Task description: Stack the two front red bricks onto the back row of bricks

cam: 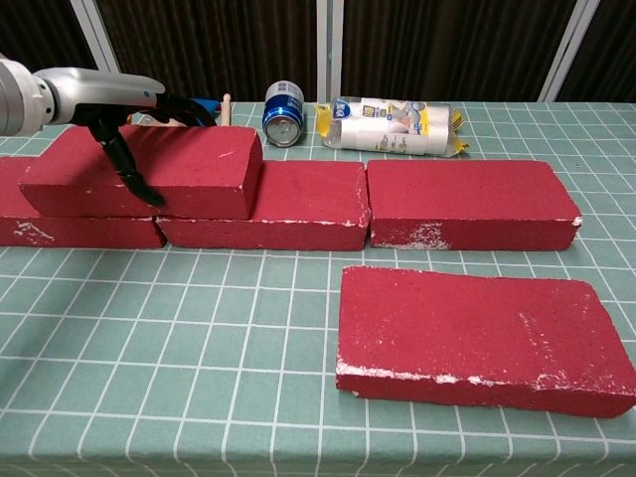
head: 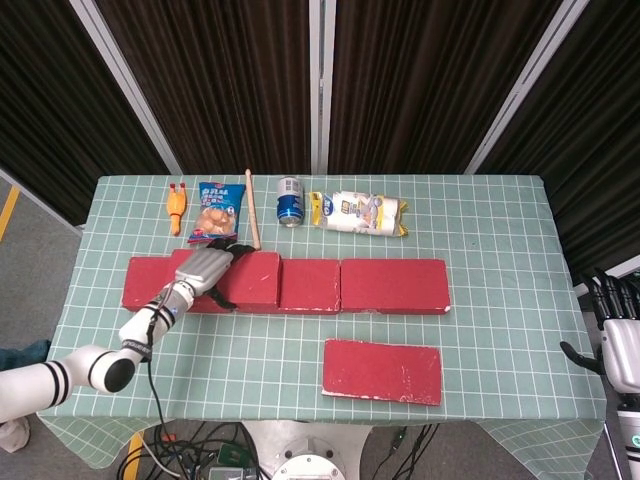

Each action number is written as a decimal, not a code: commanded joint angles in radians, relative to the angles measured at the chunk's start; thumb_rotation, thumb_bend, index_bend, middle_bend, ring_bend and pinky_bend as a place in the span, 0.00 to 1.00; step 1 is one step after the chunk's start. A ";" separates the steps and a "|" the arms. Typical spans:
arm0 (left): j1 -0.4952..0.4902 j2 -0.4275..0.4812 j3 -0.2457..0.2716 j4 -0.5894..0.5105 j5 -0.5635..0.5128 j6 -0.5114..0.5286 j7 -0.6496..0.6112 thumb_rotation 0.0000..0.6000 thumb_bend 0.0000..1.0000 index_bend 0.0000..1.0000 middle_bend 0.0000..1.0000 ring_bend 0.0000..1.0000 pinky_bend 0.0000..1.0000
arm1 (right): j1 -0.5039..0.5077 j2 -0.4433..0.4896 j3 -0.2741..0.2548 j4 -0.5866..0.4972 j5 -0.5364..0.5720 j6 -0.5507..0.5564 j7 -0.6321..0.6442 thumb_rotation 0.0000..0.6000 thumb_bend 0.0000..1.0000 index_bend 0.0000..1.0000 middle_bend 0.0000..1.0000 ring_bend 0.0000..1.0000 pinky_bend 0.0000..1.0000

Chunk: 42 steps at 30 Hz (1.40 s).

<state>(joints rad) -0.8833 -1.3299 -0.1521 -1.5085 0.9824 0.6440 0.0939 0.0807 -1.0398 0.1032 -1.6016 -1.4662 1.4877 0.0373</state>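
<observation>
From the head view, your left hand grips the stacked brick left of centre, atop the back row; your right hand, fingers apart, holds nothing at lower right. From the chest view, the front brick lies on the counter at lower right.

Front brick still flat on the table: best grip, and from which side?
Span the short width of the front brick, fingers on the far long edge, thumb on the near one. It lies flat, long sides open, nothing beside it. The right hand, idle off the table's right edge, is nearer.
</observation>
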 commanded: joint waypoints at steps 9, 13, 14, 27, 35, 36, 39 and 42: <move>-0.007 -0.004 0.008 0.005 -0.010 0.003 -0.003 1.00 0.00 0.19 0.18 0.00 0.00 | 0.000 -0.001 0.000 0.001 0.001 -0.001 0.000 1.00 0.07 0.00 0.00 0.00 0.00; -0.008 -0.005 0.009 0.006 -0.011 0.009 -0.005 1.00 0.00 0.19 0.18 0.00 0.00 | -0.001 0.000 -0.001 0.001 0.001 0.000 -0.001 1.00 0.07 0.00 0.00 0.00 0.00; -0.008 -0.005 0.009 0.006 -0.011 0.010 -0.005 1.00 0.00 0.19 0.18 0.00 0.00 | -0.001 0.000 0.000 0.001 0.002 -0.001 0.000 1.00 0.07 0.00 0.00 0.00 0.00; -0.013 -0.009 0.023 0.015 -0.016 -0.001 -0.010 1.00 0.00 0.18 0.17 0.00 0.00 | 0.002 -0.004 -0.001 0.004 0.008 -0.009 -0.002 1.00 0.07 0.00 0.00 0.00 0.00; -0.017 -0.017 0.027 0.019 -0.014 -0.009 -0.018 1.00 0.00 0.10 0.06 0.00 0.00 | 0.001 -0.003 -0.001 0.004 0.010 -0.011 0.000 1.00 0.07 0.00 0.00 0.00 0.00; -0.017 -0.018 0.027 0.021 -0.013 -0.008 -0.018 1.00 0.00 0.09 0.05 0.00 0.00 | 0.001 -0.002 -0.001 0.004 0.010 -0.010 0.001 1.00 0.07 0.00 0.00 0.00 0.00; -0.016 -0.019 0.027 0.022 -0.011 -0.004 -0.020 1.00 0.00 0.07 0.01 0.00 0.00 | 0.000 -0.002 0.000 0.006 0.012 -0.009 0.003 1.00 0.07 0.00 0.00 0.00 0.00; -0.013 -0.020 0.026 0.022 -0.007 0.005 -0.023 1.00 0.00 0.05 0.00 0.00 0.00 | 0.000 -0.003 0.000 0.006 0.016 -0.011 0.003 1.00 0.07 0.00 0.00 0.00 0.00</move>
<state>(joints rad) -0.8974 -1.3499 -0.1256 -1.4865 0.9745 0.6473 0.0715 0.0805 -1.0427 0.1034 -1.5955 -1.4502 1.4766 0.0402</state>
